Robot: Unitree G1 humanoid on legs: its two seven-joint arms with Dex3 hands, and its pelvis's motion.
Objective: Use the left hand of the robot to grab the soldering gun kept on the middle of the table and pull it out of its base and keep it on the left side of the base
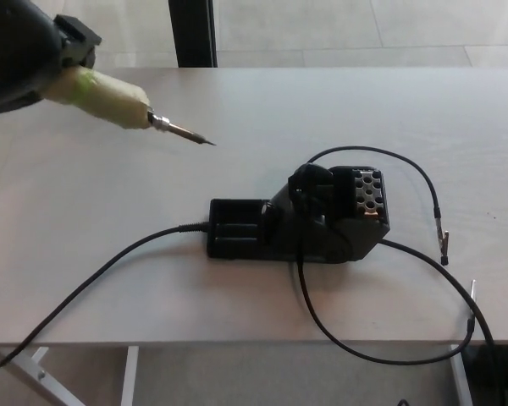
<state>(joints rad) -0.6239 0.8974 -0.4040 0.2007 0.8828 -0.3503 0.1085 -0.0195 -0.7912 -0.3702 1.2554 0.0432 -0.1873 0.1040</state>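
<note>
My left hand point(21, 55) is at the top left corner of the head view, shut on the soldering gun point(110, 100). The gun has a pale yellow-green grip and a thin metal tip point(186, 133) that points right and slightly down, held above the table well left of the base. The black base point(300, 220) sits in the middle of the table with its holder socket empty. My right hand does not show.
A black cable point(93, 275) runs from the base's left end to the table's front left edge. Another cable point(381, 342) loops off the front right. A thin lead point(423, 182) arcs to the right, ending in a small clip point(445, 245). A dark post point(190, 34) stands behind the table.
</note>
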